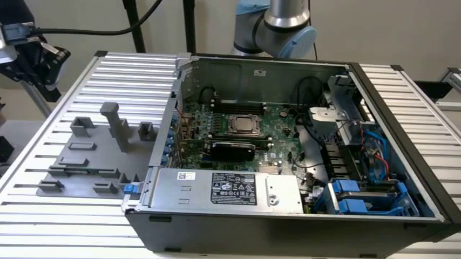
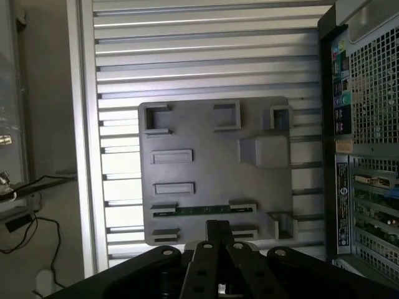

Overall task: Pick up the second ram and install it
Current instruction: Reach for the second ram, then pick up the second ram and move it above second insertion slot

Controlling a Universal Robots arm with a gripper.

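Observation:
The second ram [image 2: 202, 210] is a thin green stick standing on edge between two pairs of small grey blocks on the grey fixture tray [image 2: 212, 134]. In the wrist view my gripper [image 2: 218, 225] looks down on the tray from well above. Its two dark fingers are pressed together with nothing between them, and their tips hang well above the tray, only looking close to the stick's middle. In the exterior view the gripper [image 1: 45, 81] hangs high over the far left end of the ribbed table, above the tray [image 1: 72, 186].
An open computer case [image 1: 288, 226] takes up the middle and the exterior view's right, with the green motherboard [image 1: 249, 145] and dark memory slots [image 1: 245, 106] inside. A tall grey post [image 1: 115, 127] rises from the tray. Cables hang beyond the table's left edge.

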